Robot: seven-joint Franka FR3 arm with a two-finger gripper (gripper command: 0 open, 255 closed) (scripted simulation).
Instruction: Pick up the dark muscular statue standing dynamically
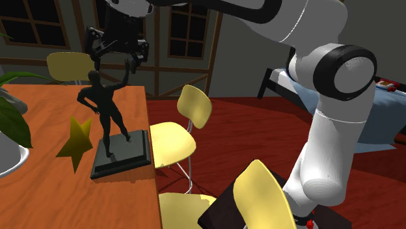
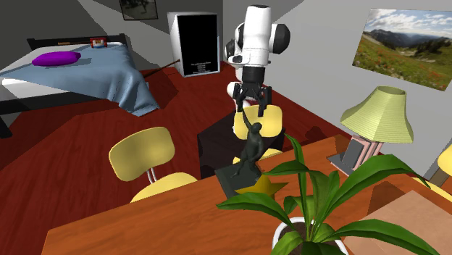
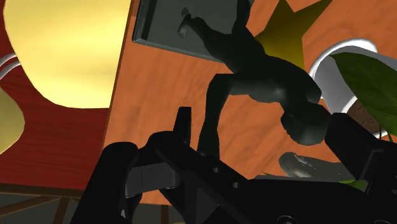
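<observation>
Statue [image 1: 104, 110] upright near table [image 1: 39, 188] edge, not lifted. I read gripper [image 1: 117, 63] wide open, empty, just above raised arm. Left to do: lower, close, lift.

No legible text (any view)
</observation>
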